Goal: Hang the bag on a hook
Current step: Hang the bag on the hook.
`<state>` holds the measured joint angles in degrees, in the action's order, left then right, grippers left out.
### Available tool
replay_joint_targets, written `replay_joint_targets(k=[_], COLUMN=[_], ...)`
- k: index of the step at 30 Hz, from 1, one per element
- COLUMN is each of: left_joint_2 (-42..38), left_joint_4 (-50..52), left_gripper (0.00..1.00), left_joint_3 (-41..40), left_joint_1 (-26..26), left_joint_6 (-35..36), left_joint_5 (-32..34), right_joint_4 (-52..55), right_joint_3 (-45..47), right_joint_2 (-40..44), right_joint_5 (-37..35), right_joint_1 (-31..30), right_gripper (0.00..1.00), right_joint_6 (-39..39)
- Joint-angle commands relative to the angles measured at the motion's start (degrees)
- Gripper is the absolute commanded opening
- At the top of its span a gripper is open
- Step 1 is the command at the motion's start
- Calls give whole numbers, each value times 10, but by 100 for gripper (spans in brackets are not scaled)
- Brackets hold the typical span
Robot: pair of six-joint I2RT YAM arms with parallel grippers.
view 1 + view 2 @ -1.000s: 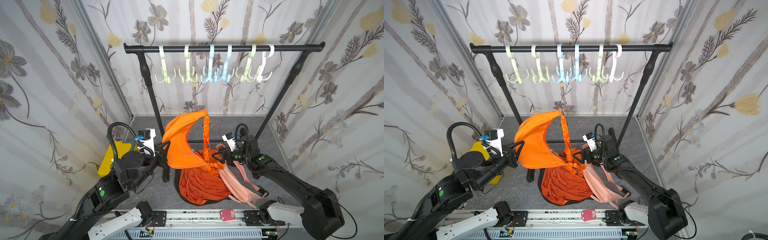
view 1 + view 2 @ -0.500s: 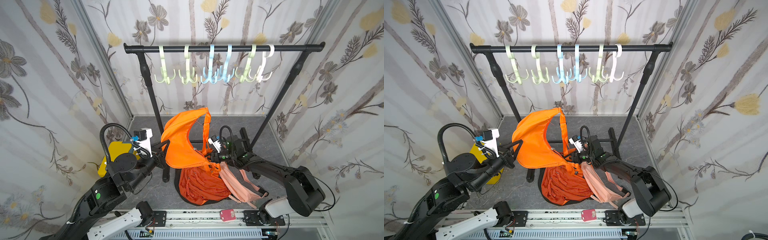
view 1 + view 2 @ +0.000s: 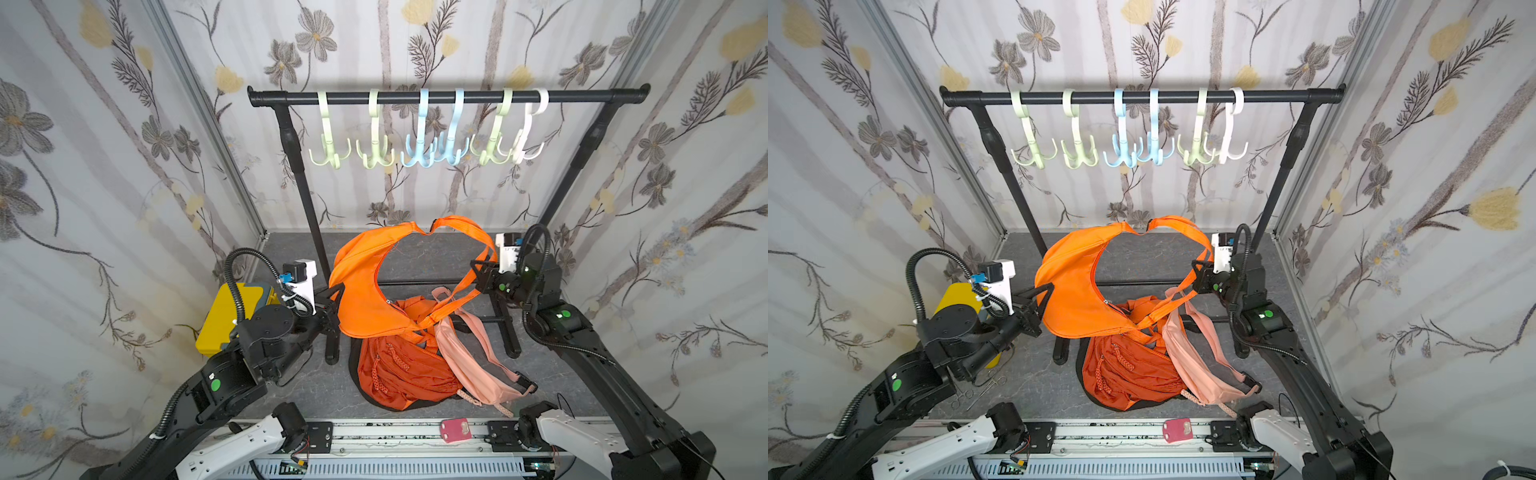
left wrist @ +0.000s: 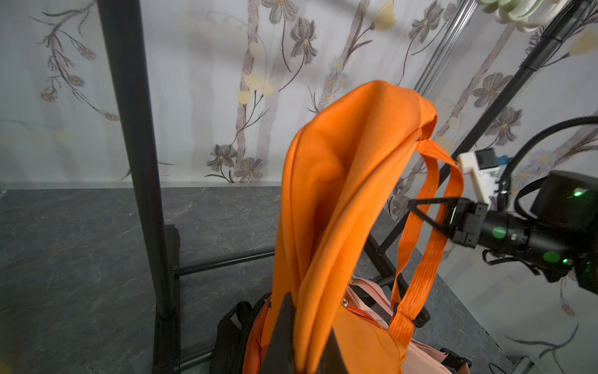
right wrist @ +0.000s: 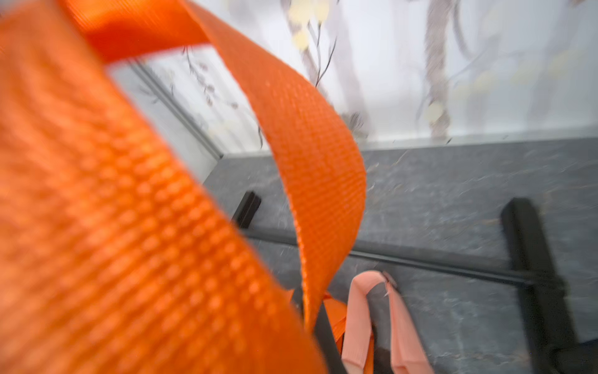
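Note:
A bright orange bag (image 3: 365,291) (image 3: 1075,286) hangs in the air between my two arms, below the rail. My left gripper (image 3: 337,291) (image 3: 1048,291) is shut on the bag's left edge; in the left wrist view the fabric (image 4: 339,181) rises from between that gripper's (image 4: 305,323) jaws. My right gripper (image 3: 478,268) (image 3: 1198,268) (image 4: 417,207) is shut on the bag's woven strap (image 3: 469,228) (image 5: 307,145), holding the loop stretched wide. Several pale green, blue and white hooks (image 3: 419,141) (image 3: 1121,145) hang empty from the black rail (image 3: 436,96), well above the bag.
A darker orange backpack (image 3: 399,365) and a pink bag (image 3: 478,353) lie on the grey floor under the held bag. The rack's posts (image 3: 303,199) and feet stand beside both grippers. A yellow box (image 3: 224,316) sits at the left wall.
My right gripper has shut on the strap and moved right and up with it, pulling the loop wide open. My left gripper has kept its hold on the bag.

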<state>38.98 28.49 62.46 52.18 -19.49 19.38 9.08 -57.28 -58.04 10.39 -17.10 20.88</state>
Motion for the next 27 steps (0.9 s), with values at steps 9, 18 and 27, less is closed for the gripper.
replay_joint_targets(k=[9, 18, 27], left_joint_2=[-40, -7, 66], left_joint_4=[-252, -361, -394], left_gripper=[0, 0, 0], left_joint_3=[-55, -40, 22], left_joint_1=[1, 22, 102], left_joint_6=[36, 64, 115], left_joint_5=[-71, -127, -91], right_joint_4=[71, 97, 121], right_joint_3=[-205, -394, -550], right_joint_2=[-6, -92, -198], right_joint_5=[-60, -45, 20], right_joint_1=[94, 128, 161], right_gripper=[0, 0, 0], right_joint_6=[-33, -55, -52])
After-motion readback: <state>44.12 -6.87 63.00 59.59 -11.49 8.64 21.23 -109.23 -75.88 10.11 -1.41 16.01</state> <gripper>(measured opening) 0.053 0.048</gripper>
